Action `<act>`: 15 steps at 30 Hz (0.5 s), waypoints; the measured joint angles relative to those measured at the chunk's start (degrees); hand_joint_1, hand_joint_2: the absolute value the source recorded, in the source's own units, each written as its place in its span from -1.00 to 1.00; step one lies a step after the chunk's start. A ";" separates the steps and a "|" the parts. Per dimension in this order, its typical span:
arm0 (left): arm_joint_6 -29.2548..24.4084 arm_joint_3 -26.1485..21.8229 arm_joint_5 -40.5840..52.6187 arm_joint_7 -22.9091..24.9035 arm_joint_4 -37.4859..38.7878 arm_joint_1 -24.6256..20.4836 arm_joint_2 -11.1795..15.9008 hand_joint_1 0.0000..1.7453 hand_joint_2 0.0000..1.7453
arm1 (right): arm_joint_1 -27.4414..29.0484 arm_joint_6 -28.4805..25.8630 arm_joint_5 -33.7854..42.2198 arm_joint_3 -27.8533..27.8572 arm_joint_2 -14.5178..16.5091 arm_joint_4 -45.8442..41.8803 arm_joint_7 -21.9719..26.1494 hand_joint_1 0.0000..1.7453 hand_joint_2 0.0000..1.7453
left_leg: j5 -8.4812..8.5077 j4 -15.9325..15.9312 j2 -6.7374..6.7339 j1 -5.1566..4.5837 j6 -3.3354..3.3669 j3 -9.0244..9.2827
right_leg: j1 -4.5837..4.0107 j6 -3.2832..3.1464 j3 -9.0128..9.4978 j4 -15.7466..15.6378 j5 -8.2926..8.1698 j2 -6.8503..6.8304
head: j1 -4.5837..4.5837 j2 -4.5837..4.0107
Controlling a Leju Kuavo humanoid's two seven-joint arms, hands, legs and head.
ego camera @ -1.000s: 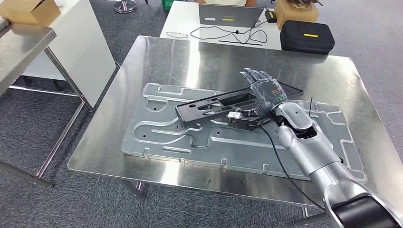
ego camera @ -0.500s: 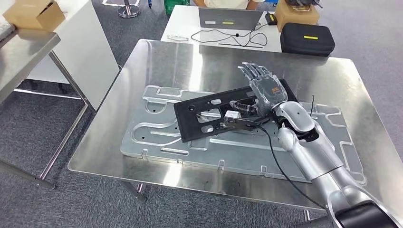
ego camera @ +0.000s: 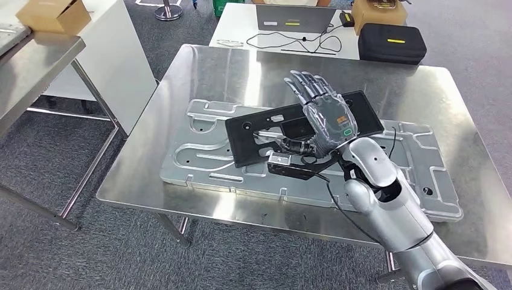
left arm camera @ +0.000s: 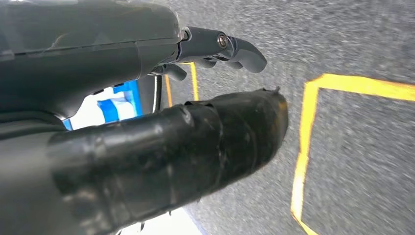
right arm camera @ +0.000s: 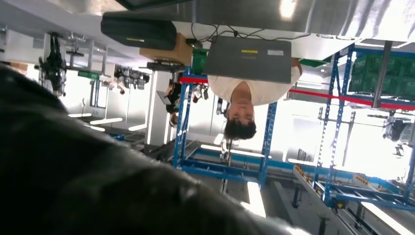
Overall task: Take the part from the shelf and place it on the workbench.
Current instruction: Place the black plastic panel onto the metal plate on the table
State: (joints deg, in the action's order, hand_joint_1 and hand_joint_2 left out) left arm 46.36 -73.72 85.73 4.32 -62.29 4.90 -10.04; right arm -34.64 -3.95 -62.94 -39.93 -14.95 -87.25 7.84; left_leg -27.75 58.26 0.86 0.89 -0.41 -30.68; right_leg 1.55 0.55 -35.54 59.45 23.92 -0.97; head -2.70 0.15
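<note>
Right hand (ego camera: 326, 118) released, fingers spread over black part (ego camera: 265, 130) on stamped panel (ego camera: 199, 160); laptop (ego camera: 294, 18) beyond

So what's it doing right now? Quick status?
Right hand open above the black part. Part lies on the metal panel. Left hand hanging, holding nothing.

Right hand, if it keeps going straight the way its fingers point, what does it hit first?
Nothing close: the right hand points across the black part toward the workbench far edge. Beyond that sits the laptop, though depth is unclear.
</note>
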 joint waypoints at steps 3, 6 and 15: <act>-0.27 0.00 0.01 0.37 -0.36 -0.08 -0.46 -1.00 -1.00 | 0.98 0.42 0.63 0.12 0.00 -1.46 0.08 -1.00 -1.00 | 1.17 -0.65 -0.47 0.18 1.62 -0.69 | 0.13 0.85 -1.12 2.18 2.25 0.30 | 0.03 0.00; -0.66 0.00 -0.01 0.69 -0.62 -0.28 -0.96 -1.00 -1.00 | 2.02 0.84 1.27 0.17 0.04 -2.49 0.19 -1.00 -1.00 | 2.76 -0.68 -0.71 -0.05 2.55 -2.58 | 0.13 0.94 -4.21 12.12 9.78 0.58 | 0.03 0.00; -1.43 0.00 0.00 0.55 -2.89 -0.32 -3.38 -1.00 -1.00 | 7.75 0.28 2.61 0.15 -1.10 -6.84 1.10 -1.00 -1.00 | 6.42 0.03 -0.63 -0.73 1.15 -6.47 | -1.24 -0.83 7.26 -0.77 6.52 0.44 | 0.08 0.00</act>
State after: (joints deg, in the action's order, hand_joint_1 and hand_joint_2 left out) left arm 44.93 -73.72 85.73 4.86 -65.17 4.58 -13.42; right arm -26.89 -3.66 -60.33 -39.77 -16.05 -94.09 8.94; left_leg -21.33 58.28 0.23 0.16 0.74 -37.15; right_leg 0.31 -0.27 -28.28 58.68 30.44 -0.52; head -2.62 0.15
